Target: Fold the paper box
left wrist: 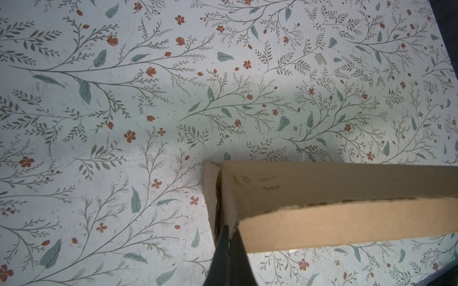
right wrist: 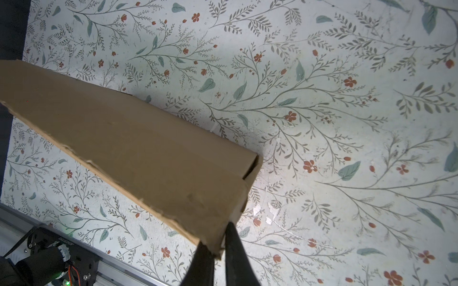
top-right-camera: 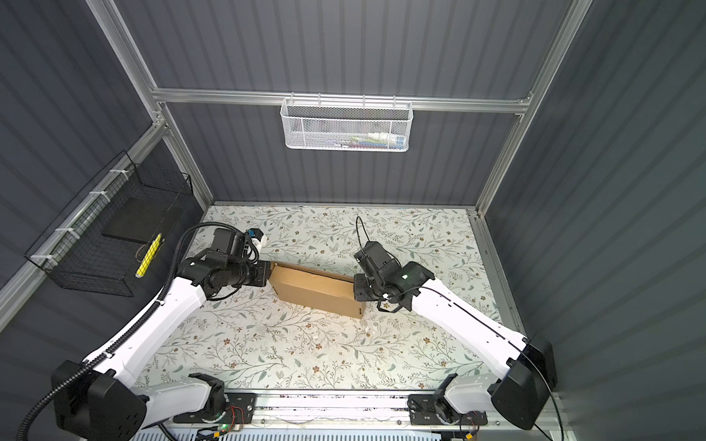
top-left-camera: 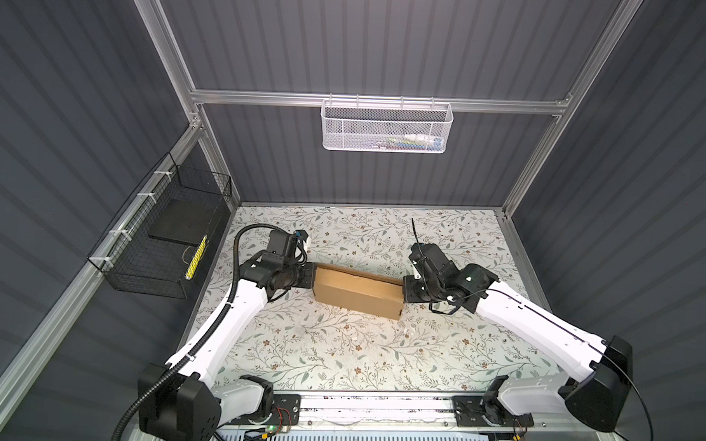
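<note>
One paper box [top-left-camera: 359,288], two baskets [top-left-camera: 366,129]

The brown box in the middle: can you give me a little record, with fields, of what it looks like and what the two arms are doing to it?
Thing: paper box, brown cardboard, folded long and shallow
Where: slantwise between the arms, above the floral table; lifted or resting, unclear
Left gripper: shut on the box's left end wall
Right gripper: shut on the box's right end edge
Nearby: black wire basket at left wall, white mesh basket on back rail
</note>
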`<action>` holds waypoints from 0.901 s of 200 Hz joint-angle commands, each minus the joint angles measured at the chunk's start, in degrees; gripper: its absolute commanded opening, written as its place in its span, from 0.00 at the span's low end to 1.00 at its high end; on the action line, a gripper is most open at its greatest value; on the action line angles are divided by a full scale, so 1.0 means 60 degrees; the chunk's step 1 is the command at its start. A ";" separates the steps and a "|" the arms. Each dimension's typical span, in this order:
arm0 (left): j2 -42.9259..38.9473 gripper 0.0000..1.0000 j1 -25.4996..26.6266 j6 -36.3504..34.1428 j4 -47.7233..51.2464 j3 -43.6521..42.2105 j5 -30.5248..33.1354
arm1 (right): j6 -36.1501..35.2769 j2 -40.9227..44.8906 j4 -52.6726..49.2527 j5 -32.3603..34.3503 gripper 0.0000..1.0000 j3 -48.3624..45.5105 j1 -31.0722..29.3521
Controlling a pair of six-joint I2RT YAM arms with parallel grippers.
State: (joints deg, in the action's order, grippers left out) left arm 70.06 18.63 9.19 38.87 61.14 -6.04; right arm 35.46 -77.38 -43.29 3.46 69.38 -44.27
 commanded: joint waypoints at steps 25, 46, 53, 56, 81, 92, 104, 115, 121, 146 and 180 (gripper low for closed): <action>0.0100 0.00 -0.0015 -0.0228 0.0150 0.0322 -0.0560 | 0.0223 -0.0309 0.0204 -0.0717 0.13 0.0451 0.0010; 0.0086 0.00 -0.0015 -0.0228 0.0128 0.0284 -0.0575 | 0.0284 -0.0416 0.0296 -0.0868 0.13 0.0441 0.0025; 0.0095 0.00 -0.0015 -0.0228 0.0128 0.0270 -0.0575 | 0.0300 -0.0444 0.0340 -0.0905 0.13 0.0433 0.0039; 0.0090 0.00 -0.0015 -0.0228 0.0128 0.0268 -0.0573 | 0.0311 -0.0447 0.0351 -0.0915 0.13 0.0437 0.0047; 0.0100 0.00 -0.0015 -0.0228 0.0128 0.0250 -0.0575 | 0.0401 -0.0506 0.0458 -0.1115 0.12 0.0465 0.0084; 0.0100 0.00 -0.0015 -0.0226 0.0131 0.0254 -0.0575 | 0.0403 -0.0521 0.0458 -0.1155 0.12 0.0491 0.0095; 0.0115 0.00 -0.0015 -0.0228 0.0114 0.0250 -0.0579 | 0.0418 -0.0528 0.0458 -0.1213 0.12 0.0467 0.0112; 0.0130 0.00 -0.0015 -0.0228 0.0098 0.0231 -0.0589 | 0.0432 -0.0507 0.0502 -0.1311 0.12 0.0434 0.0155; 0.0144 0.00 -0.0017 -0.0228 0.0098 0.0228 -0.0588 | 0.0446 -0.0481 0.0540 -0.1362 0.13 0.0394 0.0191; 0.0157 0.00 -0.0015 -0.0213 0.0084 0.0204 -0.0582 | 0.0504 -0.0360 0.0666 -0.1585 0.12 0.0287 0.0331; 0.0159 0.00 -0.0015 -0.0199 0.0098 0.0215 -0.0560 | 0.0462 -0.0330 0.0659 -0.1840 0.12 0.0242 0.0507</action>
State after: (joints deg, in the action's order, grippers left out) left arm 70.28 18.26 9.17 38.70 61.14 -6.04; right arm 38.02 -79.42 -42.89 -3.33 70.89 -41.39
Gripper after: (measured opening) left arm 0.046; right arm 0.125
